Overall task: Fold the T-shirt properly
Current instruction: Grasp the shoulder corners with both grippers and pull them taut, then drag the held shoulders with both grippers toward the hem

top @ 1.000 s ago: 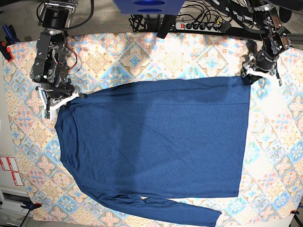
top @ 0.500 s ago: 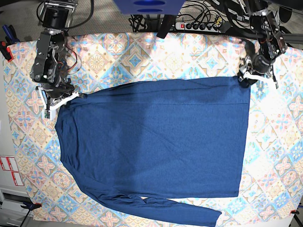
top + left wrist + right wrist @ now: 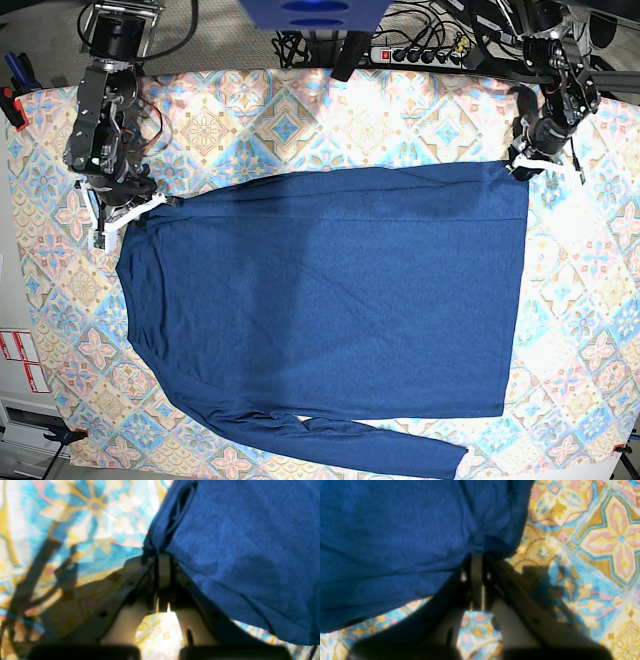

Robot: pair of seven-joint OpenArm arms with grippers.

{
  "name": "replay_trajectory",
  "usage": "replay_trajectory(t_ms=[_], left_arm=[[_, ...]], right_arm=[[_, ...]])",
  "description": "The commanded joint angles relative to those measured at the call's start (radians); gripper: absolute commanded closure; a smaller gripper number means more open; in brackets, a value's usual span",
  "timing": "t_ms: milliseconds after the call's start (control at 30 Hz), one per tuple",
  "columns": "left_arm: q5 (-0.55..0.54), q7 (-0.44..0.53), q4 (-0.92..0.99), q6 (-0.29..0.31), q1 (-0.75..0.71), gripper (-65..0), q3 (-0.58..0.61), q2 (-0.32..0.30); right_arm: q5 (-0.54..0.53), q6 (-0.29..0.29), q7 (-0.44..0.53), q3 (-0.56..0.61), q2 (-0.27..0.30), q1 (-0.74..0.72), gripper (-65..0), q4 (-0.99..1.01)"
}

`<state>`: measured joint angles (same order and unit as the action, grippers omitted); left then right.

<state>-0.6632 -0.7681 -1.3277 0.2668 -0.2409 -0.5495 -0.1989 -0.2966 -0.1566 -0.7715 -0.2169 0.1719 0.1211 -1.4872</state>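
Since a second ago, the left gripper (image 3: 519,163) has drawn in and pressed its white fingers (image 3: 163,565) together on a corner of the plain dark blue long-sleeved knit T-shirt (image 3: 330,310); the garment itself lies as before. At the opposite far corner the right gripper (image 3: 160,203) pinches the shirt's edge too, fingers (image 3: 476,572) squeezed tight. Spread flat on the pastel diamond-patterned cloth (image 3: 300,110), the shirt runs long across the base view, one sleeve (image 3: 340,440) trailing along its near edge.
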Motion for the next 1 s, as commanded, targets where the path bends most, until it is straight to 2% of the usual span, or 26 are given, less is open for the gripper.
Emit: replay_trajectory(t_ms=[0, 200, 300, 400, 567, 733, 967], left_arm=[[0.001, -0.018, -0.028, 0.004, -0.004, 0.0, -0.002, -0.007], [0.001, -0.02, -0.161, 0.007, -0.1, 0.0, -0.004, -0.009], [0.001, -0.018, -0.212, 0.045, -0.119, 0.0, -0.007, -0.01], [0.001, -0.018, -0.232, 0.05, -0.107, 0.0, -0.039, -0.01], [0.003, -0.026, -0.229, 0.05, -0.008, 0.0, -0.113, -0.01], [0.01, -0.027, -0.218, 0.048, 0.087, 0.0, -0.114, -0.01], [0.01, -0.026, -0.092, 0.047, 0.202, 0.0, -0.116, -0.01]], right_arm=[[-0.008, -0.004, 0.02, -0.005, 0.013, -0.013, -0.3, -0.022], [-0.008, -0.004, 0.02, -0.011, 0.013, -0.01, -0.3, -0.045], [-0.008, -0.004, 0.02, -0.013, 0.015, 0.021, -0.3, -0.072], [-0.008, -0.004, 0.02, -0.013, 0.015, 0.022, -0.3, -0.088], [-0.008, -0.004, 0.02, -0.013, 0.015, 0.019, -0.3, -0.08], [-0.008, -0.004, 0.022, -0.013, 0.016, -0.041, -0.3, -0.076], [-0.005, -0.004, 0.022, -0.013, 0.016, -0.12, -0.3, 0.001]])
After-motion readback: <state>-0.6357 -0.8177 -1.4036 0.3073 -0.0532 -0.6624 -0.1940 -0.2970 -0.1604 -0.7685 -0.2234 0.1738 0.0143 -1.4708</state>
